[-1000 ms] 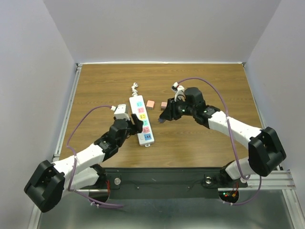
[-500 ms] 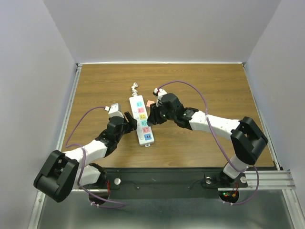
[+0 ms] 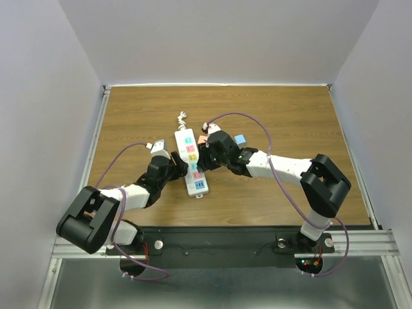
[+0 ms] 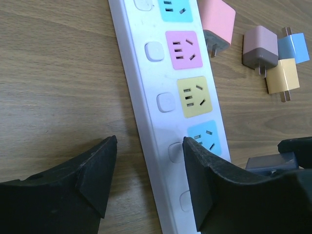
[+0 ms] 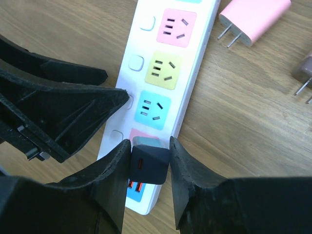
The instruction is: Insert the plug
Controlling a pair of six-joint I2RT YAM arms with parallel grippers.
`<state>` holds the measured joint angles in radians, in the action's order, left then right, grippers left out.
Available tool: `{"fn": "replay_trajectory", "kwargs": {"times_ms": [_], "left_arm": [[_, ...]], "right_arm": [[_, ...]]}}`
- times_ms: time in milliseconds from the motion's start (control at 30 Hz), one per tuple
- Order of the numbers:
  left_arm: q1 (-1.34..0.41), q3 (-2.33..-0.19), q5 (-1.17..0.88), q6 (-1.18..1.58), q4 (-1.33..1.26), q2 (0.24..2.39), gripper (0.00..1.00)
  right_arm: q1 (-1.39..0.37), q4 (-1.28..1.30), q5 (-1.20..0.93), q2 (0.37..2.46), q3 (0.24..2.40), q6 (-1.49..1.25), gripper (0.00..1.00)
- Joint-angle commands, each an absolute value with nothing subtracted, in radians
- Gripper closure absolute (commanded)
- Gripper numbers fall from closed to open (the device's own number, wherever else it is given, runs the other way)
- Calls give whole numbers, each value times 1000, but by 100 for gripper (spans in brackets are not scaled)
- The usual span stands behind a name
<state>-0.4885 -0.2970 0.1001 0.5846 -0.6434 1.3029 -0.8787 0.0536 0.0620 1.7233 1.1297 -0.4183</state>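
Note:
A white power strip with coloured sockets lies on the wooden table; it also shows in the left wrist view and the right wrist view. My right gripper is shut on a dark navy plug and holds it right over the pink socket near the strip's near end, next to the light blue socket. In the top view my right gripper is at the strip's right side. My left gripper is open, one finger on the table left of the strip, the other over the strip's switches; it is at the strip's left side in the top view.
Loose plugs lie right of the strip: pink, mauve, blue and yellow. The blue plug lies behind my right arm. The strip's short cable curls at its far end.
My right arm has swung left and brought the dark plug from right of the strip to over the strip's near end. My left gripper has moved down against the strip's left side.

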Motion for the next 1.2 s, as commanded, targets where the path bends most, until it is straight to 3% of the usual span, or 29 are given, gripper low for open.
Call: {"fn": "replay_trajectory", "kwargs": {"times_ms": [0,133,367,1167], "left_arm": [[-482,-333,84,574,-713,1322,34],[-480,-342,77,575,-716,1341,41],[-480,-339,63,578,-726,1356,45],[-480,-325,60,578,-729,1348,47]], "right_arm": [[-902,37,121,1736,1177,-445,99],[-920,40,136,1750,1183,-453,99],[-937,49,173,1766,1181,-469,100],[-1005,129,290,1795,1230,-462,100]]}}
